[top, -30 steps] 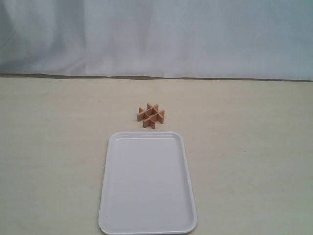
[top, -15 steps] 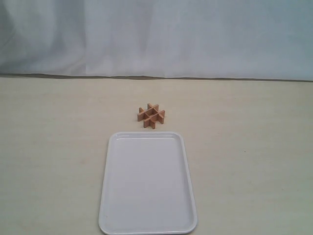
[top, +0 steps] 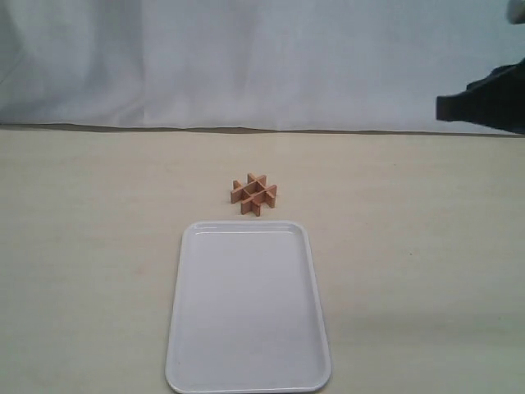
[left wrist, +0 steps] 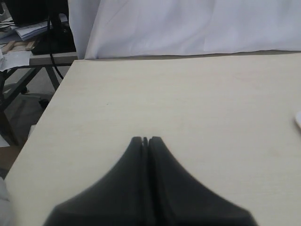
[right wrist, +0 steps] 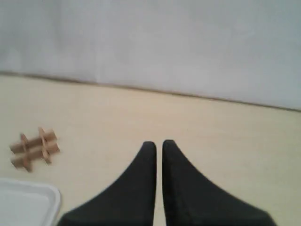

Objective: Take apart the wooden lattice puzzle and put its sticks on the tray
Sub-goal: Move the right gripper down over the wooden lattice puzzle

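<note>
The wooden lattice puzzle [top: 253,194] stands whole on the pale table, its sticks still interlocked in a hash shape, just beyond the far short edge of the tray [top: 246,305]. Nothing lies on the white tray. My right arm [top: 486,100] shows as a dark shape at the upper right of the exterior view, high and well away from the puzzle. In the right wrist view my right gripper [right wrist: 159,143] is shut with nothing held; the puzzle [right wrist: 34,148] and a tray corner [right wrist: 28,202] lie off to one side. My left gripper [left wrist: 146,139] is shut and empty over bare table.
A white cloth backdrop [top: 262,57] hangs along the table's far edge. The left wrist view shows the table's side edge [left wrist: 44,117], with cables and papers [left wrist: 23,40] on a stand beyond it.
My right arm has come into the exterior view at the upper right; it was out of view before. The puzzle and tray have not moved.
</note>
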Motion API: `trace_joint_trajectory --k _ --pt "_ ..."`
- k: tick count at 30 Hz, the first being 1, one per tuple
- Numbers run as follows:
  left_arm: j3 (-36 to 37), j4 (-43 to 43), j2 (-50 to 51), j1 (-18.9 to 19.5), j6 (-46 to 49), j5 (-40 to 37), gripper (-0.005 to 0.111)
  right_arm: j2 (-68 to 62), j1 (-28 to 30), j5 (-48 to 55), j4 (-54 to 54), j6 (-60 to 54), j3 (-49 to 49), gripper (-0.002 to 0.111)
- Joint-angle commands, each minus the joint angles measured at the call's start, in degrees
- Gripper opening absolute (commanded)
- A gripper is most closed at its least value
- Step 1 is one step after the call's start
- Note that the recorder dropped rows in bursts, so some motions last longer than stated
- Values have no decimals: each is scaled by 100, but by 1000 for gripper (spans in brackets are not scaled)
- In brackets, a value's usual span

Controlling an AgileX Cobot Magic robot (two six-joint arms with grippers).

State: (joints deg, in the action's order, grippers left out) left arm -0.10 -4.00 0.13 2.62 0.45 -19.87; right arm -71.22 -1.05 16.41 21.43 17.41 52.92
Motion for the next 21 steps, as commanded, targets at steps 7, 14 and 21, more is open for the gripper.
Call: trace_joint_trajectory --k 7,14,21 --pt "10 6 -13 -1 -5 88 0 -2928 -398 2919 -2143 -3743 2866 4" --pt "10 6 -13 -1 -5 88 0 -4799 -507 4222 -3191 -4485 4983 4" --pt "10 6 -13 -1 -5 88 0 -6119 -709 4361 -3189 -4677 6383 5"
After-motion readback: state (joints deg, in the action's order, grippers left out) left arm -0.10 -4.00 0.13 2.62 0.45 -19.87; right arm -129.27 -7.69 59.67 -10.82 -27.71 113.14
